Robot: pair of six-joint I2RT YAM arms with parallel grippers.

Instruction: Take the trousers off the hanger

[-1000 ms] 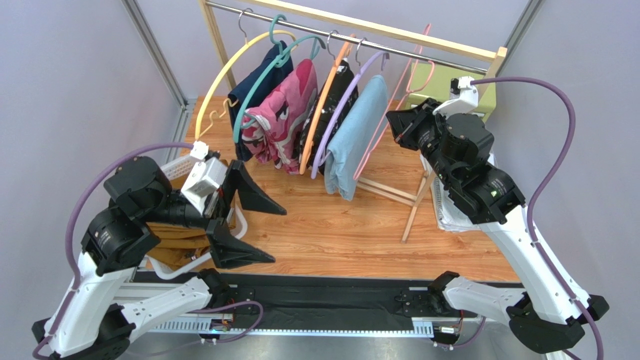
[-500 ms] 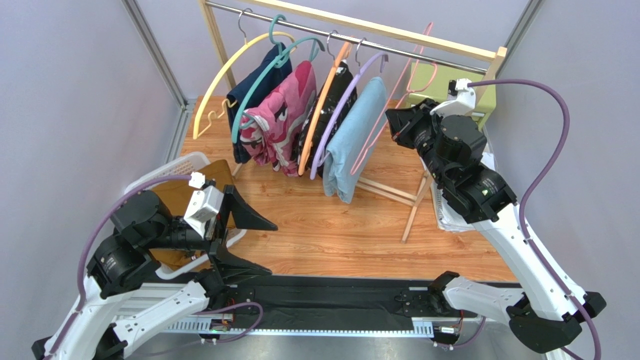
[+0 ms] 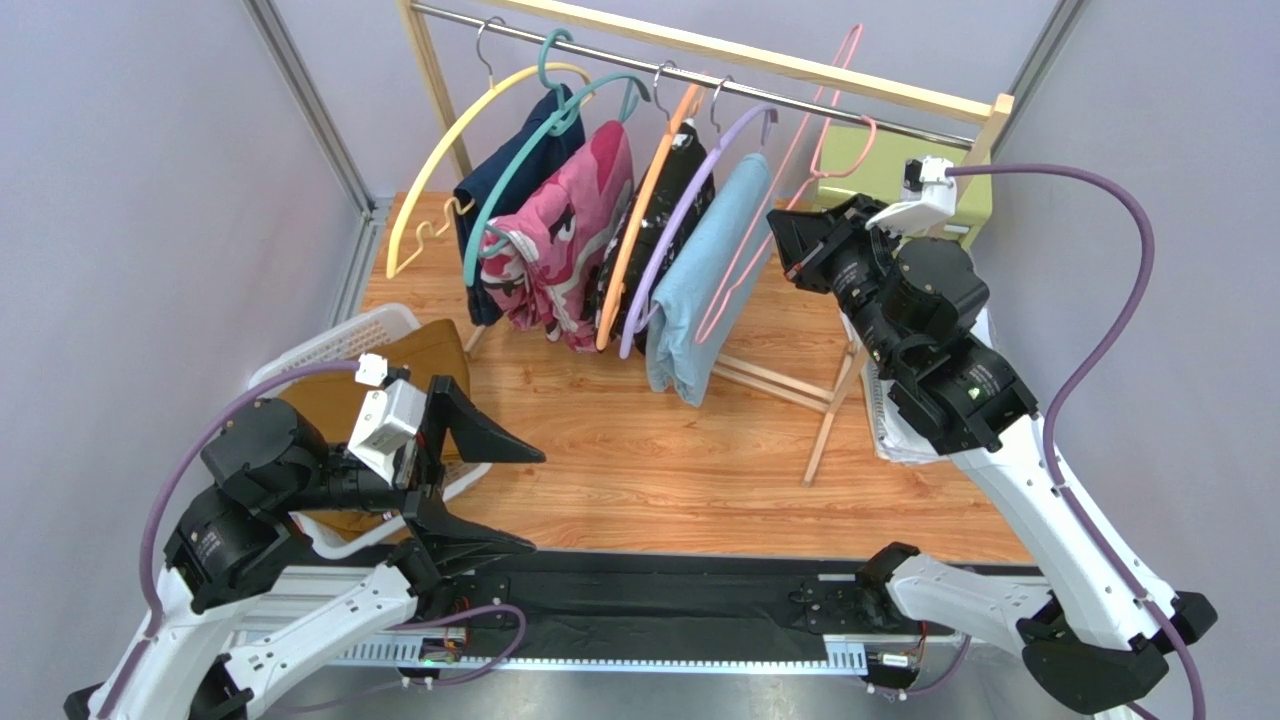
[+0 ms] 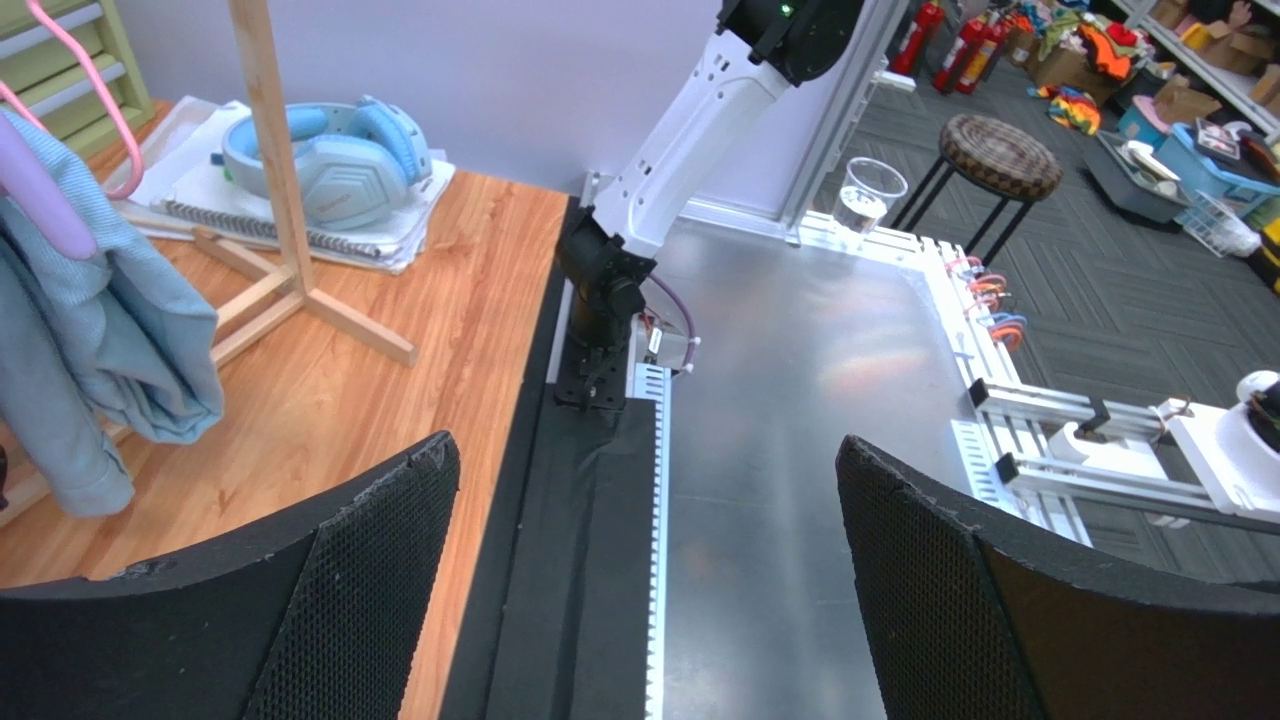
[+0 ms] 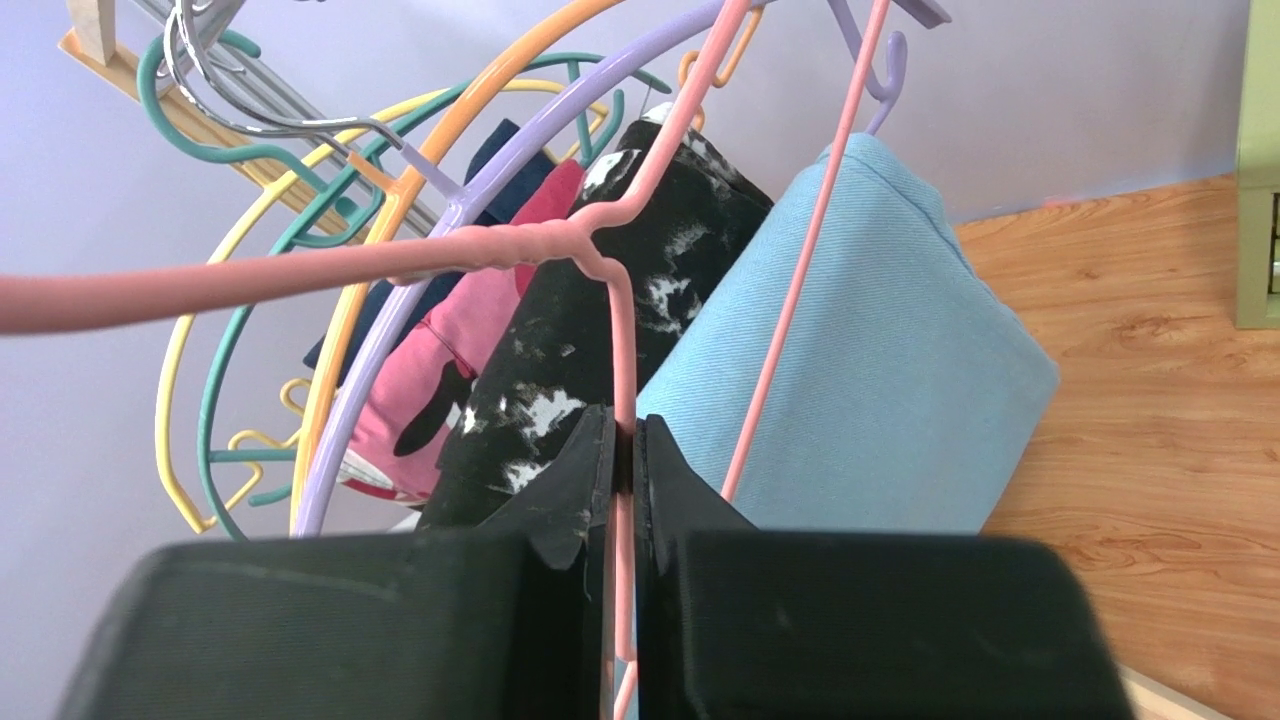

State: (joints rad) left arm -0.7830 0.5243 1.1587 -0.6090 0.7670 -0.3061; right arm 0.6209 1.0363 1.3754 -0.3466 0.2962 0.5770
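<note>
The mustard-brown trousers lie in the white basket at the left, mostly hidden behind my left arm. My left gripper is open and empty, held over the table's front edge to the right of the basket; its jaws stand wide apart in the left wrist view. My right gripper is shut on the thin pink hanger, which carries no garment and stands by the rail. In the right wrist view the jaws pinch the pink hanger's wire.
A wooden rack with a metal rail holds yellow, teal, orange and purple hangers with a navy, a pink patterned, a black patterned and a light blue garment. Blue headphones on notebooks lie at the right of the table.
My left gripper has sunk a little and moved slightly toward the front edge, still open, leaving the trousers in the basket. My right gripper has moved the pink hanger a little higher.
</note>
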